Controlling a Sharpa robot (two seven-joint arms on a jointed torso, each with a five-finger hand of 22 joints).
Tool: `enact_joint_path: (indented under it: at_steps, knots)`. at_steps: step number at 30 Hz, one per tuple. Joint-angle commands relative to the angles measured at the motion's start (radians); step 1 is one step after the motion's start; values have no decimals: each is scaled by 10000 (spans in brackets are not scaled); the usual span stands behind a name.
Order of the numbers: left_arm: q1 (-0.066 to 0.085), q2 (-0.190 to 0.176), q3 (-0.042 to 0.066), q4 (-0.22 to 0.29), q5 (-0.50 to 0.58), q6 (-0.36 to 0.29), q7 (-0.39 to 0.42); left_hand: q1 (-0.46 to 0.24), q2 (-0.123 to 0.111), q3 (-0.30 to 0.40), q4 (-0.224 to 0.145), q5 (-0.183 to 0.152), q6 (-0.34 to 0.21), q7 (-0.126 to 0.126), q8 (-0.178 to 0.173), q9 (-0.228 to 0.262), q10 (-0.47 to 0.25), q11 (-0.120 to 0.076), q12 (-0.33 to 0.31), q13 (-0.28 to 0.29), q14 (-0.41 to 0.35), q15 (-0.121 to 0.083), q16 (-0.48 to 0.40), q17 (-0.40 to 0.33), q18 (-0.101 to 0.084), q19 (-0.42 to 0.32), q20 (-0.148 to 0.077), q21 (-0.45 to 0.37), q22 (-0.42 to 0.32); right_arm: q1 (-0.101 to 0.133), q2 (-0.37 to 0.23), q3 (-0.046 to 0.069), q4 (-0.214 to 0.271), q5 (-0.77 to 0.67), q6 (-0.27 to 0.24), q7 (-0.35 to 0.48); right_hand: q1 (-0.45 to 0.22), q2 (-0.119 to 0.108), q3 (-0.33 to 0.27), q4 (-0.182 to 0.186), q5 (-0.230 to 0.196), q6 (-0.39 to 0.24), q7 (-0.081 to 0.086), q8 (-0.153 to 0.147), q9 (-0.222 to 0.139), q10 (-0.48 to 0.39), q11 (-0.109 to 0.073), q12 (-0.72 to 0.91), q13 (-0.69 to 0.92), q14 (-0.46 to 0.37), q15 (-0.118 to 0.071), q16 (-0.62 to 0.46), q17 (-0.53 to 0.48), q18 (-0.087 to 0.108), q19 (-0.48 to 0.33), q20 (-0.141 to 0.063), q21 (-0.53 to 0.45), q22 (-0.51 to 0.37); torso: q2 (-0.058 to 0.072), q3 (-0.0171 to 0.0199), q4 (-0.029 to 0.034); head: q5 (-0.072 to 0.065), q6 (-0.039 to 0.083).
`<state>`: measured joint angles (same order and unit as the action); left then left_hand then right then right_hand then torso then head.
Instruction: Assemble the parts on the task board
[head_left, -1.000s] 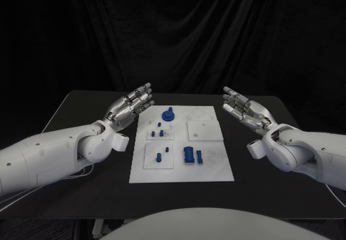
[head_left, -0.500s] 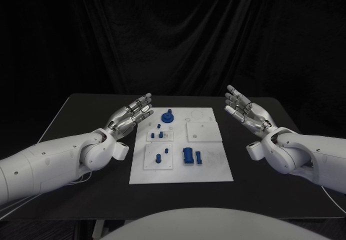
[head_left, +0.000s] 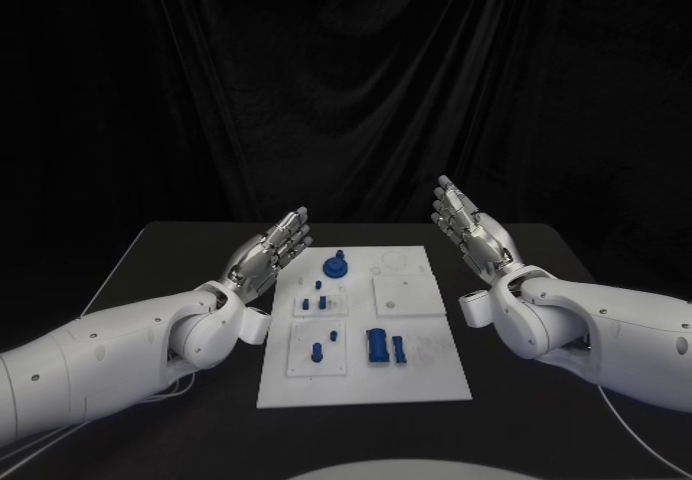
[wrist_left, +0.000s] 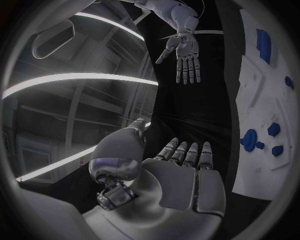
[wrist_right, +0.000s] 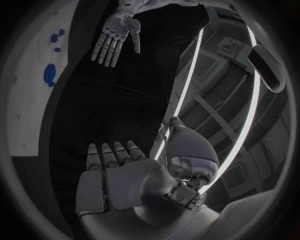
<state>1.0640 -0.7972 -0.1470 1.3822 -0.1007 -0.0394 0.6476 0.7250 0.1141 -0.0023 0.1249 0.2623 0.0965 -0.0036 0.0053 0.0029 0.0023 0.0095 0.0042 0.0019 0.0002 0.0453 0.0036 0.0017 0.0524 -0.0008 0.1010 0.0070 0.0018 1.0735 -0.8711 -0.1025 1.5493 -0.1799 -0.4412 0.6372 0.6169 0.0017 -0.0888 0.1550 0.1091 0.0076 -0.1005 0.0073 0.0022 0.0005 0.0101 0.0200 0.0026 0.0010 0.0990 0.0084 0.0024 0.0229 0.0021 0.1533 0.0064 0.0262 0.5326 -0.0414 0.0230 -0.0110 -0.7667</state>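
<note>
The white task board (head_left: 433, 375) lies in the middle of the black table. On it are a round blue part (head_left: 335, 266), small blue pegs (head_left: 317, 296), a single peg (head_left: 317, 351) and a blue block (head_left: 378, 344). My left hand (head_left: 271, 252) hovers beside the board's far left edge, palm facing inward, fingers straight, holding nothing. My right hand (head_left: 464, 226) is raised off the board's far right corner, likewise open and holding nothing. The left wrist view shows its own flat palm (wrist_left: 184, 172), the right hand (wrist_left: 183, 55) and the board (wrist_left: 259, 165). The right wrist view shows its palm (wrist_right: 119, 177) and the left hand (wrist_right: 114, 36).
The black table (head_left: 159, 270) extends on both sides of the board, under my two forearms. A dark curtain (head_left: 346, 100) hangs behind the table's far edge. A white cable (head_left: 635, 440) runs by my right arm.
The whole head picture has shifted down, so the camera moved. Against the table, my right hand has risen and drawn slightly closer to the board. The parts lie as before.
</note>
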Motion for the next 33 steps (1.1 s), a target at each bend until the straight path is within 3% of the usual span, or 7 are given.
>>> enact_joint_path:
  at_steps: [1,3,4,11,12,20,33]
  knots:
    - [-28,45,186,305,324,-2027,-312,-2375,-374,23,-409,-858,-965,36,-53,-29,-23,-95,-42,-19,-2,-453,-36,-17,-524,8,-1010,-70,-18,-93,301,298,96,1062,-1945,-729,-2020,-17,888,-521,-362,-76,1005,-73,-22,-5,-101,-200,-26,-10,-990,-84,-24,-229,-21,-505,-64,-262,54,191,-106,45,644]
    - [-41,60,336,489,404,-2646,-425,-2692,-422,23,-459,-974,-965,36,-53,-29,-23,-95,-42,-19,-2,-453,-36,-17,-524,8,-1010,-70,-18,-137,490,523,131,1290,-2361,-866,-2299,-17,888,-585,-1091,-76,1005,-73,-22,-5,-101,-200,-26,-10,-990,-84,-24,-229,-21,-559,-64,-262,70,248,-138,62,905]
    - [-47,67,413,582,444,-2960,-482,-2883,-1141,23,-480,-1041,-965,36,-53,-29,-23,-95,-42,-19,-2,-453,-36,-17,-524,8,-1010,-70,-18,-156,572,621,145,1389,-2542,-926,-2451,-17,888,-620,-1091,-76,1005,-73,-22,-5,-101,-200,-26,-10,-990,-84,-24,-229,-21,-601,-64,-262,77,274,-152,69,1022]
    - [-99,126,1004,1306,758,-5388,-925,-4036,-1141,23,-1249,-1462,-965,36,-53,-29,-23,-95,-42,-19,-2,-453,-36,-17,-524,8,-1010,-70,-18,-234,908,1021,206,1795,-3281,-1169,-3434,-17,888,-1550,-1091,-76,1005,-73,-22,-5,-101,-200,-26,-10,-990,-84,-24,-229,-21,-827,-64,-262,112,400,-222,106,1604]
    - [-105,132,1067,1384,792,-5648,-973,-4164,-1141,23,-1249,-1504,-965,36,-53,-29,-23,-95,-42,-19,-2,-453,-36,-17,-524,8,-1010,-70,-18,-235,911,1025,207,1799,-3288,-1172,-3540,-17,888,-1550,-1091,-76,1005,-73,-22,-5,-101,-200,-26,-10,-990,-84,-24,-229,-21,-1533,-64,-262,114,407,-226,108,1634]
    - [-136,167,1424,1820,982,-7114,-1240,-5032,-1141,23,-1249,-1819,-965,36,-53,-29,-23,-95,-42,-19,-2,-453,-36,-17,-524,8,-1010,-70,-18,-235,911,1025,207,1799,-3288,-1172,-4278,-17,888,-1550,-1091,-76,1005,-73,-22,-5,-101,-200,-26,-10,-990,-84,-24,-229,-21,-1533,-64,-262,116,414,-230,110,1667]
    - [-140,172,1470,1878,1007,-7306,-1276,-5932,-1141,23,-1249,-2623,-965,36,-53,-29,-23,-95,-42,-19,-2,-453,-36,-17,-524,8,-1010,-70,-18,-235,911,1025,207,1799,-3288,-1172,-5046,-17,888,-1550,-1091,-76,1005,-73,-22,-5,-101,-200,-26,-10,-990,-84,-24,-229,-21,-1533,-64,-262,116,414,-230,110,1667]
